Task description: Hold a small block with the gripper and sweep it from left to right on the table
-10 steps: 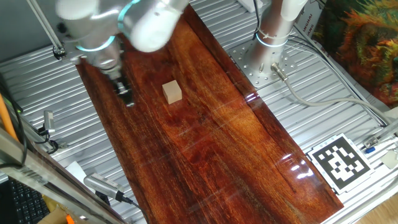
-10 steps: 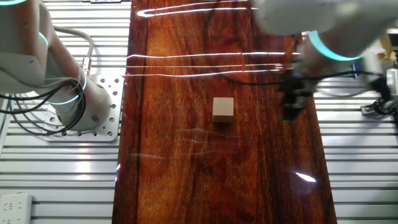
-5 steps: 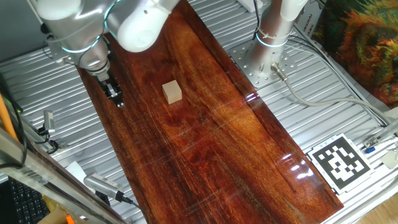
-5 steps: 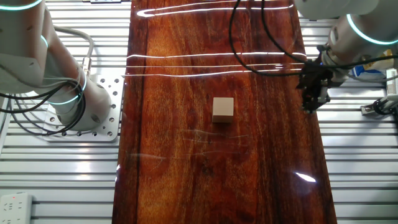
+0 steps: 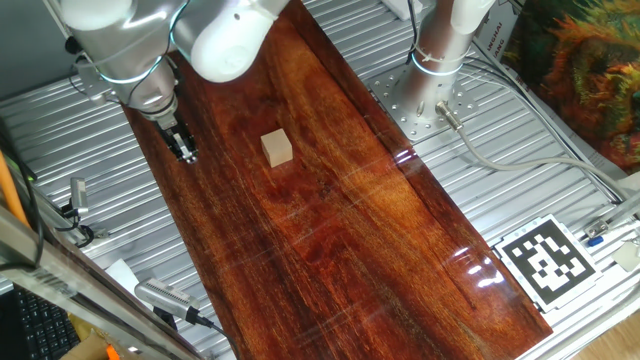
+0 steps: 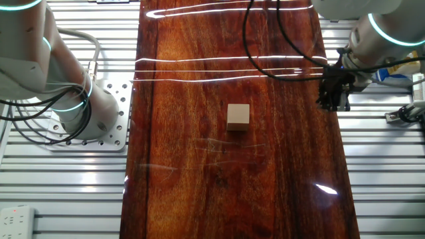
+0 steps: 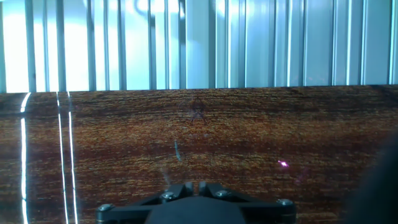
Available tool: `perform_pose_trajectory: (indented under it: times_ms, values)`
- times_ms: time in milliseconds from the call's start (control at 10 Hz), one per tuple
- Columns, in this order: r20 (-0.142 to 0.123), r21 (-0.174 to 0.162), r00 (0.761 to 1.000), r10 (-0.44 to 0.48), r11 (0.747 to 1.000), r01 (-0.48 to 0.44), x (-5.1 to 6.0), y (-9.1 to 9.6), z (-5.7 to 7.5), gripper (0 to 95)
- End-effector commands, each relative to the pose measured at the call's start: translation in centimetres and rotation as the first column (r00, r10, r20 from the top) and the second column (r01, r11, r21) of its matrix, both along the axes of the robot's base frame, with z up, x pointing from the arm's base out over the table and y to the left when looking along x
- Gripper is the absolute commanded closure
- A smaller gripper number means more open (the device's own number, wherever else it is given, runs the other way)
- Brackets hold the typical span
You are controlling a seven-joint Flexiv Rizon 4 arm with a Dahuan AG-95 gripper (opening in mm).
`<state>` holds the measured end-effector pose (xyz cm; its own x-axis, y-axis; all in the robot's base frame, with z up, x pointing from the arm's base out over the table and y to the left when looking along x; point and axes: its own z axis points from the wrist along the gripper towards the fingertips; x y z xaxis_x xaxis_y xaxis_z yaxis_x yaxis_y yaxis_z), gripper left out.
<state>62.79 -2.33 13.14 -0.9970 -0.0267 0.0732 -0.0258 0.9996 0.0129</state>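
One small block lies well apart from the single gripper, whose fingers appear pressed together, empty, at the table edge.

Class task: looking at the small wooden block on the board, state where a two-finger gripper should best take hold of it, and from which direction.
Come from above and pinch two opposite vertical faces of the small block: it sits flat on the table, sides unobstructed.
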Motion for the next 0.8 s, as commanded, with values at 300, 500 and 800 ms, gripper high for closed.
perform_pose_trajectory:
  times_ms: [300,500,800]
  values:
    - [-0.005,-0.001,1.000,0.006,1.000,-0.006,-0.29,0.03,0.34,95.0]
    - [-0.018,0.003,1.000,0.006,1.000,-0.006,-0.29,0.03,0.34,95.0]
    - [-0.023,0.007,1.000,0.012,1.000,-0.012,-0.29,0.03,0.34,95.0]
